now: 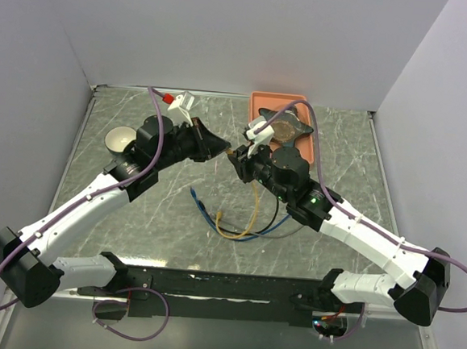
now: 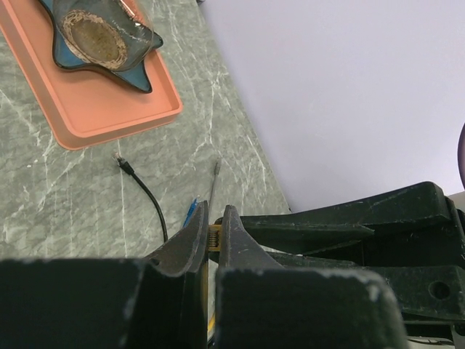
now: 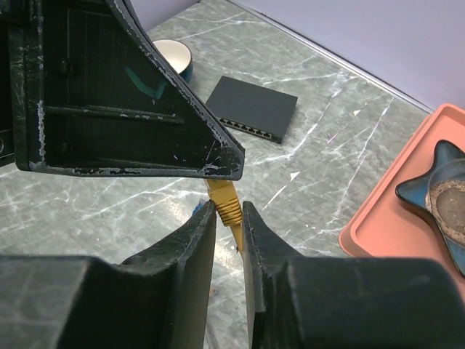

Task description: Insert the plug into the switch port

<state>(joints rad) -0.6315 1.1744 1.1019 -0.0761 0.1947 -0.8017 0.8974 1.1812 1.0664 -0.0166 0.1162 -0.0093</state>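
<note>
Left tool [image 2: 215, 213] tight on yellow plug [image 3: 226, 201]

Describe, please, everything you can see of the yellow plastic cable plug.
The yellow plastic plug ends a yellow cable and is held above the grey marbled table. The left gripper is shut on its tip, gold contacts showing between the fingers. The right gripper brackets its boot below; whether it pinches yet is unclear.
</note>
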